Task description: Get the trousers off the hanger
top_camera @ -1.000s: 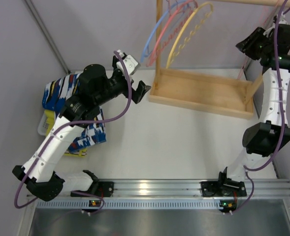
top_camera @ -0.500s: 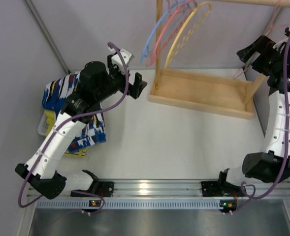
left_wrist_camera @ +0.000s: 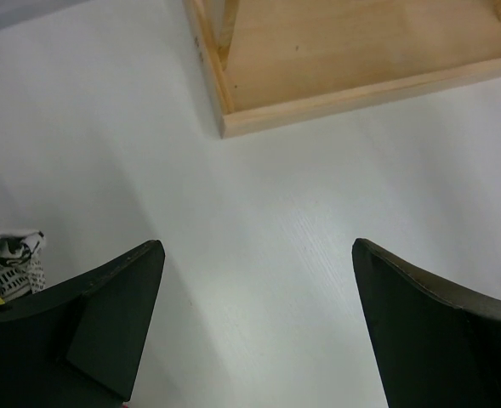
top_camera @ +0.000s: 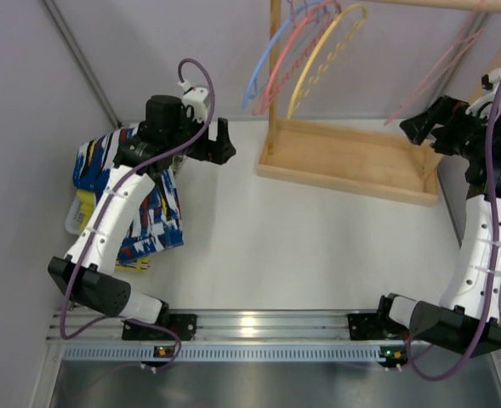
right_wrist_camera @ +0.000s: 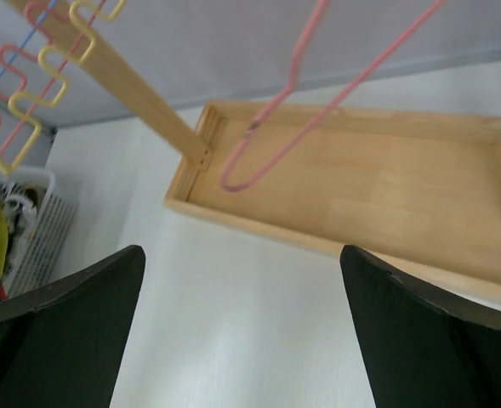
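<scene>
Left gripper [top_camera: 222, 143], right gripper [top_camera: 420, 125]: both spread wide, empty.
Pale-pink hanger [top_camera: 437, 81] bare over wooden rack [top_camera: 344, 161] right end; trousers [top_camera: 97, 166] heaped left of rack.

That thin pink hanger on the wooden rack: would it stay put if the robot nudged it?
Probably not. The pink hanger is thin wire hanging freely on the wooden rack, so it would likely swing at a touch. It looks light for its size, and such slim wire might slip between fingers.
</scene>
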You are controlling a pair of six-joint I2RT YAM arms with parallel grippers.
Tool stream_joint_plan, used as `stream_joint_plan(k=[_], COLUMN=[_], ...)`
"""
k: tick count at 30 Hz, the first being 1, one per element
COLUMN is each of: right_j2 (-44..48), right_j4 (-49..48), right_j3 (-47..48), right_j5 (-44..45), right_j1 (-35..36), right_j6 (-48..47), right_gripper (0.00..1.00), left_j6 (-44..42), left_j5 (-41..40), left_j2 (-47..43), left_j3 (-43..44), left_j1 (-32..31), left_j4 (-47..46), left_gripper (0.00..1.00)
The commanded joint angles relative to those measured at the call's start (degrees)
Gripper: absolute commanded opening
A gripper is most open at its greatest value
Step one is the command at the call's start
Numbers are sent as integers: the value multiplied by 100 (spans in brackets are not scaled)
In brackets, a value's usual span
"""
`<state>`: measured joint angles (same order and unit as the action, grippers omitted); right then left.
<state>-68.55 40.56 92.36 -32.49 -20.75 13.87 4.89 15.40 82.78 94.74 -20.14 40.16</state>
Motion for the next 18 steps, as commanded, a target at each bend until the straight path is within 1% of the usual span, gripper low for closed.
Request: stream_joint_plan(k=[1,2,3,4,5,6,8,10,11,13,14,16,17,18], right_j2=[246,229,220,237,246,263,334,509,571,816,870,958,958,941], right_j4=[732,987,1355,1532,1656,1770,2087,2176,2167,1975,1922,1851,1851,1851], right_j3=[-121,-130,-139,-156,-244,-288,-498,-674,-849,-1026,-1157,-1202,-1194,-1176], right_j5=[-1144,-1267,-1390,-1548,-1619,-1672,-1620,-1437,-1340,-1024,-909,-725,-706,-697], right_j1=[1,106,150,168,203,229,395,563,833,1142,1405,1609,1705,1706], right_j6=[-876,-1208,-1333,-1604,-1746,-2078,-2413,-2546,-2590,-2591,-2547,-2503,-2468,-2459], right_gripper=[99,99,99,99,99,99,99,99,99,99,100,99,99,99], left_j6=[127,92,92,92,100,83,100,118,118,153,197,267,337,372], left_j5=[-149,-221,-326,-588,-686,-809,-1090,-1118,-1040,-908,-724,-478,-337,-66], left_j2=[-95,-157,-166,-175,-192,-218,-236,-236,-236,-219,-219,-184,-157,-131], left_j3=[99,37,-25,-95,-261,-359,-587,-658,-676,-641,-589,-475,-413,-351], left_j1=[63,106,116,124,124,124,133,168,229,335,440,589,773,888], left_j4=[528,597,650,686,738,739,739,739,730,739,730,739,730,739], left_gripper=[98,98,98,99,98,98,98,98,98,98,98,98,98,98])
